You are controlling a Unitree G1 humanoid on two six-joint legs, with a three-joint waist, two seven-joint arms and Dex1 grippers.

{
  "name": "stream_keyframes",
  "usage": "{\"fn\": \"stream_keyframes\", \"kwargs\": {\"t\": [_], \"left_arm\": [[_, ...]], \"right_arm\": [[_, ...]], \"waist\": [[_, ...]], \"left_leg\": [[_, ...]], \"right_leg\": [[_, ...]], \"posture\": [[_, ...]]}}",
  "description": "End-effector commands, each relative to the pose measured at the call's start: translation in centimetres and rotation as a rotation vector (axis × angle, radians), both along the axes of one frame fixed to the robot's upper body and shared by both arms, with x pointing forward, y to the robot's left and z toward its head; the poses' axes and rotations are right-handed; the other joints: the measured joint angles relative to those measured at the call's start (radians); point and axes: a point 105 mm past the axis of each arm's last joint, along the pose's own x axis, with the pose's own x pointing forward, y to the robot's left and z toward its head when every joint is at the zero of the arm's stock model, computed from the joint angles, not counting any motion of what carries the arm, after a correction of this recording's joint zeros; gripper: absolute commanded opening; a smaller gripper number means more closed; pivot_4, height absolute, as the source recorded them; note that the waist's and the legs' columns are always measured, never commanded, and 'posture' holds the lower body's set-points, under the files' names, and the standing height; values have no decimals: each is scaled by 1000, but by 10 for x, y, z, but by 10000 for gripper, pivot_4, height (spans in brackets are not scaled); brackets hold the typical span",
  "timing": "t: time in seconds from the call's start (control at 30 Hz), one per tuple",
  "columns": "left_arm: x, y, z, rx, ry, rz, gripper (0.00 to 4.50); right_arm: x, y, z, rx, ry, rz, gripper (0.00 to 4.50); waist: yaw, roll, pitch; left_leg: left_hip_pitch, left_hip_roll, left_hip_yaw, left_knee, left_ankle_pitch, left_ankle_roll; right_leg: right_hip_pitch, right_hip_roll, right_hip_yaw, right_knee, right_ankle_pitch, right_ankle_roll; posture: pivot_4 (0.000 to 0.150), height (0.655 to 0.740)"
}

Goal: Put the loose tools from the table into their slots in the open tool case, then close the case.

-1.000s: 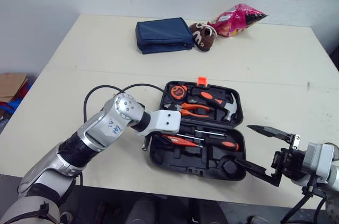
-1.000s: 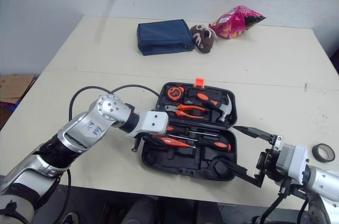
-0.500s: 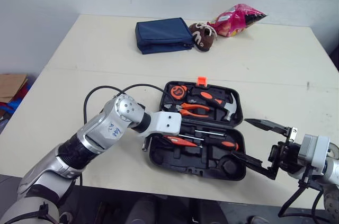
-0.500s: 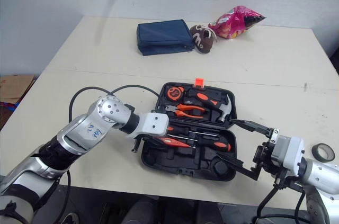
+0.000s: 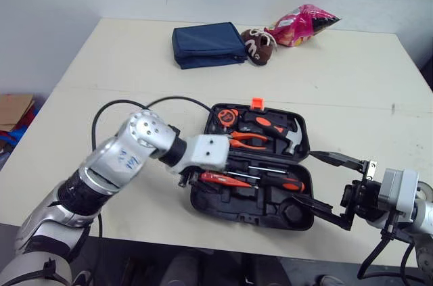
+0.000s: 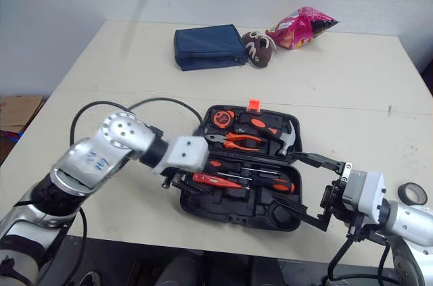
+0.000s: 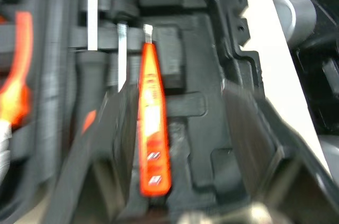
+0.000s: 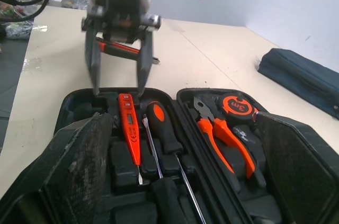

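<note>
Right now your left jaws stand open over the left end of the open tool case (image 5: 252,209), straddling the orange tester (image 5: 220,178), which lies in the tray beside a black-and-orange screwdriver (image 8: 161,123). Your right jaws gape wide at the case's right edge, above the worktop (image 5: 135,69).
</note>
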Motion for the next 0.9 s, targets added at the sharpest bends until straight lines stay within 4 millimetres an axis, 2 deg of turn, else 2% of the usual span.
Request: {"fn": "stream_keyframes", "kwargs": {"t": [0.03, 0.07, 0.2, 0.33, 0.53, 0.7, 0.9], "left_arm": [[15, 3, 8, -210, -8, 31, 19280], [17, 7, 3, -225, 7, 28, 16530], [24, 10, -19, -259, 45, 73, 133], [18, 7, -43, -220, 51, 41, 133], [19, 3, -56, -191, 88, 79, 133], [27, 17, -90, -1, 70, 136, 133], [29, 13, -103, 22, 78, 195, 133]], "right_arm": [[-1, -4, 1, 8, -10, 5, 45000], [-1, -5, -1, 8, -8, 3, 45000], [0, -8, -4, 11, -7, -4, 45000], [-3, -12, -8, 10, -6, -10, 45000], [-9, -17, -13, 7, 1, -21, 45000], [-15, -22, -21, 14, 14, -28, 45000], [-14, -26, -26, 30, 16, -43, 45000]], "waist": [[1, 0, 0], [1, -1, 1], [0, -1, 0], [1, -1, 1], [0, -1, 0], [1, -1, 0], [0, 0, -2]], "left_leg": [[0, 0, -1, 0, 0, 0], [0, 0, -1, 0, 0, 0], [-1, 0, -1, 0, 0, 0], [-1, 0, -1, 0, 0, 0], [-1, 0, -1, 1, 0, 0], [-1, 0, -1, 0, 0, 0], [3, 0, -1, 0, 0, 0]], "right_leg": [[0, 0, -1, 0, 0, 0], [0, 0, -1, 0, 0, 0], [-1, 0, -2, 2, 0, 0], [0, 0, -2, 4, 0, 0], [0, 0, -2, 4, 0, 0], [0, 1, -2, 4, 0, 0], [3, 0, -1, 0, 0, 0]], "posture": [[1500, 7400], [1500, 7400], [1500, 7400], [1500, 7400], [1500, 7400], [1500, 7400], [1500, 7400]]}}
